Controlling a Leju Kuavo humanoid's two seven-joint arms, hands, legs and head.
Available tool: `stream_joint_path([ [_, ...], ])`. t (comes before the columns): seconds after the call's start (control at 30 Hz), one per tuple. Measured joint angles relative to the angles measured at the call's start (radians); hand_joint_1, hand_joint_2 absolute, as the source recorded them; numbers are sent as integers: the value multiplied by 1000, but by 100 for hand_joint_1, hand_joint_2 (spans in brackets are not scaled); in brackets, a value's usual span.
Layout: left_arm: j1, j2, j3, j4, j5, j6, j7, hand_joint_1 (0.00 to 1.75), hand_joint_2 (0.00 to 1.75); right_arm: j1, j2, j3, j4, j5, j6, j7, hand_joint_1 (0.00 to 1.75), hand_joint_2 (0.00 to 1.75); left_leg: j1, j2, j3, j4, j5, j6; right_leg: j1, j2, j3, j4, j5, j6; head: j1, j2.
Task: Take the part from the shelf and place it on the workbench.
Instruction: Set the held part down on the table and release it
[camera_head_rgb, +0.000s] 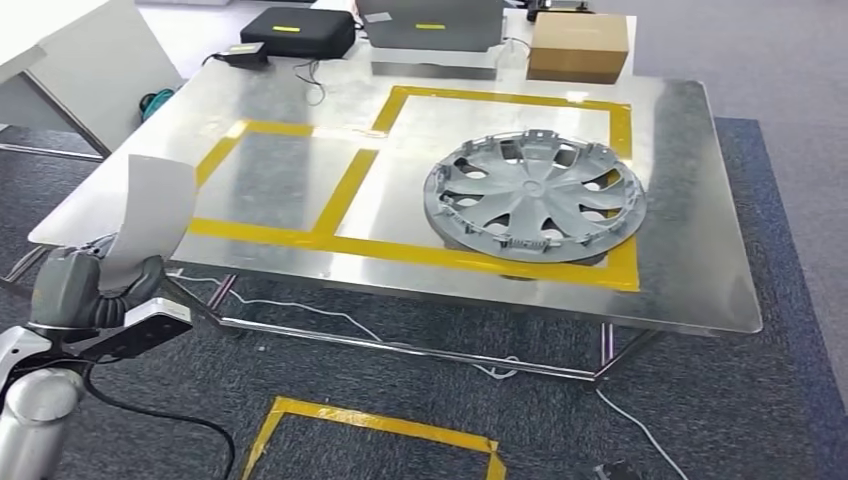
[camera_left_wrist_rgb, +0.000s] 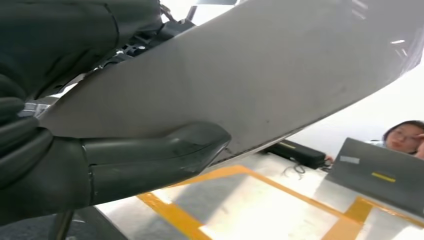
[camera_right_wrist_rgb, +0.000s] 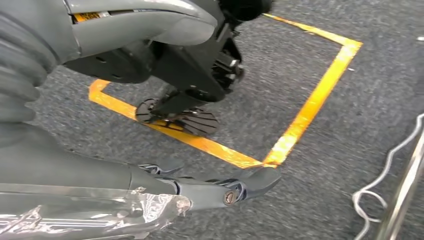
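Note:
My left hand (camera_head_rgb: 85, 290) is at the lower left, in front of the workbench's near left corner. It grips the part (camera_head_rgb: 150, 215), a flat pale grey sheet that stands up out of the hand. In the left wrist view the part (camera_left_wrist_rgb: 260, 75) spans the picture, with my thumb (camera_left_wrist_rgb: 150, 155) pressed against its face. The workbench (camera_head_rgb: 690, 200) is a shiny metal table marked with yellow tape frames (camera_head_rgb: 270, 185). The left frame lies just beyond the part. My right hand (camera_right_wrist_rgb: 45, 150) hangs over the carpet with its fingers apart and nothing in it.
A grey wheel cover (camera_head_rgb: 535, 195) lies in the right tape frame. A black case (camera_head_rgb: 298, 32), a grey laptop (camera_head_rgb: 430, 25) and a cardboard box (camera_head_rgb: 578, 45) stand at the far edge. Cables trail under the table. A person (camera_left_wrist_rgb: 405, 137) sits beyond it. A yellow tape square (camera_head_rgb: 380, 425) marks the floor.

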Motion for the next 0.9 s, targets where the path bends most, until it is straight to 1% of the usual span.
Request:
stream_joint_path([
  [0.03,0,0,0,5,0,0,3,152,175,0,0,1,3,-2,-1,0,0,175,-5,0,-44,47,-30,3,2,3,13,-2,-10,-4,-3,0],
  [0.07,0,0,1,9,-1,0,6,152,175,0,0,2,6,-4,-2,1,0,175,-10,0,-78,72,-61,8,5,7,28,-4,-22,-7,-5,0],
  [0.1,0,0,1,14,-1,0,8,152,175,1,0,4,9,-5,-4,1,0,175,-16,-1,-100,71,-81,14,7,12,45,-5,-35,-9,-6,0],
  [0.13,0,1,2,17,-1,0,8,152,175,2,-1,6,12,-7,-7,1,0,175,-21,-1,-109,46,-80,22,10,15,64,-5,-49,-9,-7,0],
  [0.17,0,1,4,20,-1,0,9,152,175,2,-1,8,16,-8,-10,2,0,175,-28,-1,-109,1,-47,32,12,18,85,-6,-65,-9,-8,0],
  [0.2,0,1,6,24,-1,0,9,152,175,2,-2,11,21,-10,-13,2,0,175,-35,-2,-106,-56,19,43,15,21,103,-8,-80,-8,-11,0],
  [0.23,1,1,8,27,-1,1,10,152,175,2,-3,13,26,-12,-16,2,0,175,-41,-4,-101,-110,84,51,18,25,119,-10,-96,-5,-14,0],
  [0.27,2,2,10,30,0,2,13,152,175,2,-4,15,31,-14,-18,2,0,175,-46,-6,-96,-149,137,55,22,26,134,-16,-113,-2,-16,0],
  [0.3,3,2,12,33,0,3,15,152,175,2,-6,18,35,-16,-19,2,0,175,-47,-8,-90,-173,163,56,26,28,150,-20,-123,0,-17,0],
  [0.33,1,2,14,35,0,5,17,152,175,0,-9,20,36,-18,-20,1,0,175,-46,-11,-82,-181,159,56,30,28,163,-21,-127,1,-16,0],
  [0.37,1,1,15,36,1,5,20,152,175,-2,-12,22,37,-21,-21,0,0,175,-43,-12,-70,-182,152,58,31,26,168,-13,-124,4,-13,0],
  [0.4,-2,1,16,37,1,6,24,152,175,-6,-15,25,38,-23,-22,-1,0,175,-40,-12,-57,-183,146,62,32,21,161,18,-110,9,-12,0],
  [0.43,-3,0,17,39,3,7,27,152,175,-11,-18,28,40,-27,-23,-2,0,175,-39,-11,-43,-183,140,67,32,14,133,66,-99,16,-11,0],
  [0.47,-4,0,19,40,4,7,31,152,175,-15,-20,31,42,-30,-23,-2,0,175,-37,-9,-28,-183,133,73,31,6,91,128,-99,22,-12,0],
  [0.5,-5,0,20,43,7,6,33,152,175,-16,-20,34,45,-33,-24,-2,0,175,-36,-8,-15,-183,123,76,30,-1,44,191,-117,28,-12,0],
  [0.53,-6,-1,20,46,9,3,34,152,175,-16,-21,38,48,-36,-25,-1,0,175,-35,-7,-1,-184,111,79,29,-5,-2,237,-157,32,-11,0],
  [0.57,-6,-1,21,49,10,-1,36,152,175,-15,-21,41,50,-38,-25,-1,0,175,-33,-8,13,-184,97,80,28,-6,-40,260,-206,34,-9,0],
  [0.6,-5,-1,22,53,11,-4,38,152,175,-13,-22,43,52,-40,-26,0,0,175,-32,-10,30,-184,83,79,27,-7,-68,258,-247,34,-7,0],
  [0.63,-4,0,23,56,11,-6,40,152,175,-13,-22,45,53,-41,-26,0,0,175,-32,-11,47,-184,69,78,26,-7,-85,235,-259,32,-6,0],
  [0.67,-4,0,24,59,11,-6,41,152,175,-13,-23,46,55,-41,-26,0,0,175,-31,-12,66,-185,55,76,26,-7,-92,191,-229,29,-5,0],
  [0.7,-4,0,24,62,11,-6,42,152,175,-12,-25,47,57,-41,-26,0,0,175,-31,-12,81,-186,41,74,26,-7,-96,135,-157,25,-5,0],
  [0.73,-4,0,24,66,12,-8,43,152,175,-12,-26,49,59,-41,-26,0,0,175,-33,-14,95,-185,28,70,26,-7,-96,83,-77,20,-5,0],
  [0.77,-4,0,24,68,12,-12,44,152,175,-10,-27,50,62,-41,-27,1,0,175,-34,-15,105,-185,16,65,27,-7,-92,45,-6,16,-5,0],
  [0.8,-4,1,24,71,15,-18,43,152,175,-10,-27,51,64,-42,-27,2,0,175,-35,-17,113,-185,8,60,29,-7,-90,26,40,11,-6,0],
  [0.83,-4,3,25,72,19,-26,42,152,175,-10,-27,52,65,-44,-28,3,0,175,-36,-18,120,-185,3,54,30,-6,-83,20,55,8,-7,0],
  [0.87,-3,7,26,73,24,-33,39,152,175,-12,-28,55,65,-46,-28,3,0,175,-36,-18,126,-191,0,55,30,-5,-76,17,63,10,-9,0],
  [0.9,-1,13,28,74,28,-41,35,152,175,-15,-28,58,66,-49,-28,4,0,175,-36,-17,131,-196,1,59,30,-3,-73,12,69,11,-10,0],
])
